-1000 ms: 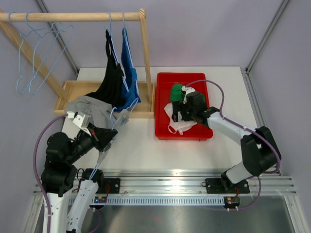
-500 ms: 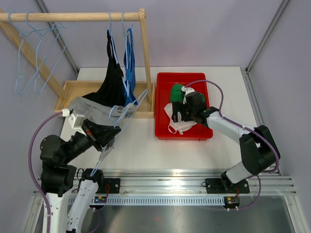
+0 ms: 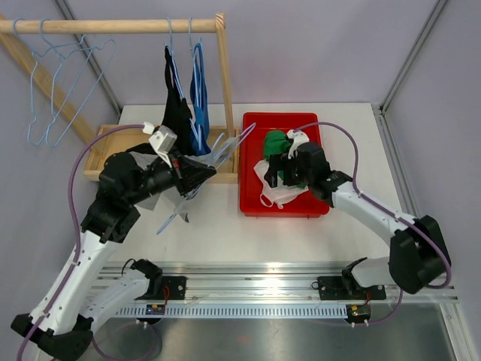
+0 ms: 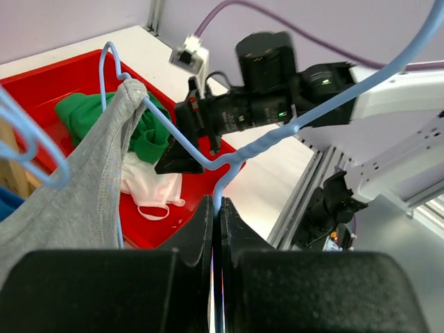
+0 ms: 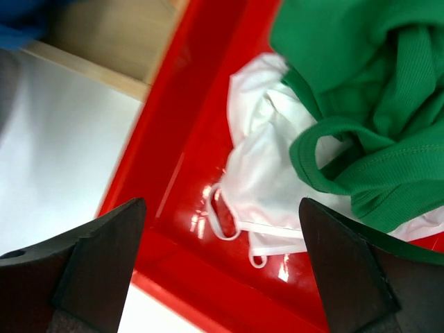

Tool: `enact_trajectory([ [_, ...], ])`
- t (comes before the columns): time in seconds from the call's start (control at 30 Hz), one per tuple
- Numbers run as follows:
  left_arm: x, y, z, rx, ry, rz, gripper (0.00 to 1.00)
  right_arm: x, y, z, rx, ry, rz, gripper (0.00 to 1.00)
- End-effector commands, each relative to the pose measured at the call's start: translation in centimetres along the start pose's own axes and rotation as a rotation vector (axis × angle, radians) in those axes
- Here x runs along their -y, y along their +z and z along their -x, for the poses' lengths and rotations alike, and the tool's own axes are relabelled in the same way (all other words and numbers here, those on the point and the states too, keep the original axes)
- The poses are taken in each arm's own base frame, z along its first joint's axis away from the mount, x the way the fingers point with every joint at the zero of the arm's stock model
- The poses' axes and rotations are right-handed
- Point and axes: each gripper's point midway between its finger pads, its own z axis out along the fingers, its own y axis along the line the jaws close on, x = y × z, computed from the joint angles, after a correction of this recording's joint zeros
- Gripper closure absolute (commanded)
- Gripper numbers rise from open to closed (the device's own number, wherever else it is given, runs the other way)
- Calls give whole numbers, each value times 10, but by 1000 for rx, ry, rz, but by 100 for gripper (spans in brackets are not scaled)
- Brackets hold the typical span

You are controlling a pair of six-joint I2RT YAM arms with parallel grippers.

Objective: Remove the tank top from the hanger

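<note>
Light-blue wire of the hanger is sitting clamped in my left gripper: the two fingers are pressing fully together on the wire, with no gap showing between them in the left wrist view. The grey tank top is hanging on that same hanger, one strap looping over a bend of the wire above and to the left of my closed fingers, and the fabric is draping down beside them; whether it is touching the gripper body, I cannot tell. In the top view I am holding the hanger tilted in front of the wooden rack, with its far end reaching toward the left wall of the red bin. My right gripper is hovering over the near left part of that bin with its fingers spreading wide apart and gripping nothing. Below them a white garment and a green garment are lying in the bin, well apart from the tank top. A black garment and a blue garment are hanging on the rack.
</note>
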Motion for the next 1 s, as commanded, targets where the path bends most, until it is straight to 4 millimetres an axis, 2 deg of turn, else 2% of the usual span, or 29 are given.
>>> enact_trajectory([
  [0.0,0,7,27,74,147,59,100,-38,-40,52,206,-44,142,1],
  [0.03,-1,5,27,76,160,69,100,-41,-47,53,224,-49,155,0],
  [0.07,-3,0,30,100,171,92,100,-50,-64,69,300,-57,192,1],
  [0.1,-4,-2,30,107,180,105,100,-52,-63,67,301,-56,202,0],
  [0.17,-8,-2,23,98,173,114,100,-63,-88,77,375,-67,252,1],
  [0.2,-7,-2,21,96,168,106,100,-72,-106,88,438,-72,293,1],
  [0.23,-7,-1,18,92,156,99,100,-77,-113,87,453,-76,319,1],
  [0.3,-7,1,15,85,146,86,100,-89,-135,97,524,-80,379,5],
  [0.37,-5,2,14,82,140,76,100,-96,-140,93,541,-76,417,10],
  [0.4,-5,3,13,80,137,72,100,-101,-146,99,574,-73,442,13],
  [0.43,-5,4,12,77,128,67,100,-103,-145,97,576,-69,452,19],
  [0.57,-3,8,5,55,110,37,100,-126,-140,101,594,-80,524,21],
  [0.6,-2,9,4,48,108,25,100,-130,-132,99,581,-86,527,22],
  [0.67,1,13,-2,24,93,-5,100,-140,-128,102,593,-103,538,25],
  [0.7,2,15,-3,18,89,-14,100,-143,-119,100,573,-103,538,26],
  [0.8,3,20,-10,-16,65,-45,100,-153,-112,103,579,-115,557,29],
  [0.97,0,25,-18,-50,40,-51,100,-162,-110,111,595,-133,566,31],
])
